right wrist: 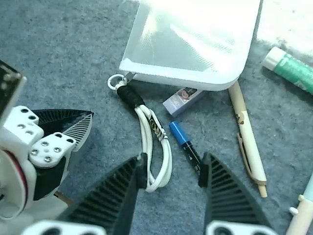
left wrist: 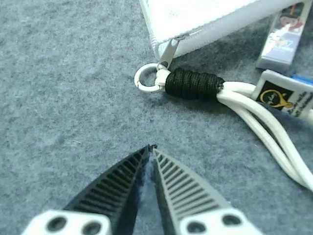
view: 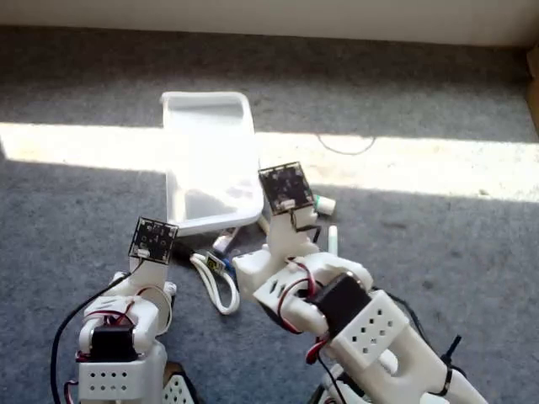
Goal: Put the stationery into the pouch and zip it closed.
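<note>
The white translucent pouch [view: 210,160] lies flat on the grey carpet. Its zipper pull [left wrist: 167,52] carries a ring [left wrist: 146,79], a black cord wrap [left wrist: 193,84] and a white lanyard loop [right wrist: 155,147]. My left gripper [left wrist: 150,148] is shut and empty, a short way from the ring. Over the lanyard and a blue pen [right wrist: 185,144] hovers my right gripper [right wrist: 172,169], open and holding nothing. Beside the pouch's edge lie a small eraser [right wrist: 183,100], a beige pen [right wrist: 247,137] and a green glue stick [right wrist: 288,68].
The left arm's body [right wrist: 34,156] sits close beside the lanyard. A white pen [view: 333,240] lies on the carpet past the right arm. A thin wire [view: 345,147] curls on the sunlit strip to the right of the pouch. Open carpet spreads to the left.
</note>
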You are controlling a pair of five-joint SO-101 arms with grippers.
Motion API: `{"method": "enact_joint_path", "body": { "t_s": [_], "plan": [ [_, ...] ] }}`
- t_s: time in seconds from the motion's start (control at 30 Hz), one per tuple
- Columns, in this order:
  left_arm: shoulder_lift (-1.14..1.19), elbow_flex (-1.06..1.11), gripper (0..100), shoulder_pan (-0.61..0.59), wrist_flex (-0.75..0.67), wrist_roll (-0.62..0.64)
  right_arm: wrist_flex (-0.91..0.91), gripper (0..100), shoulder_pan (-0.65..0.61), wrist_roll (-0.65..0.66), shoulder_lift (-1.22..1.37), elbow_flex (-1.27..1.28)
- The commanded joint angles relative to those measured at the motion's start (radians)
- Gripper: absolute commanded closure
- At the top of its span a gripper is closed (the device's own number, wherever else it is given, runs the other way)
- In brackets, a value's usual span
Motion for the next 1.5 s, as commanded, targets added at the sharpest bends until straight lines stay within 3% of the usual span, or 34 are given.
{"method": "enact_joint_path", "body": {
  "t_s": [0.0,0.1,0.47,0.7,1.03,1.47],
  "plan": [
    [-0.01,0.019,98,-0.008,0.005,-0.006,-0.143,82.3,-0.064,-0.081,0.01,0.104],
    [-0.01,0.019,98,-0.008,0.005,-0.006,-0.199,82.3,-0.119,-0.167,0.018,0.176],
    [-0.01,0.019,98,-0.008,0.005,-0.006,-0.269,82.3,-0.145,-0.176,0.027,0.211],
    [-0.01,0.019,98,-0.008,0.005,-0.006,-0.272,82.4,-0.16,-0.242,0.263,0.2],
    [-0.01,0.019,98,-0.008,0.005,-0.006,-0.386,82.4,-0.163,-0.245,0.47,0.173],
    [-0.01,0.019,98,-0.008,0.005,-0.006,-0.466,82.5,-0.16,-0.245,0.516,0.177]
  ]
}}
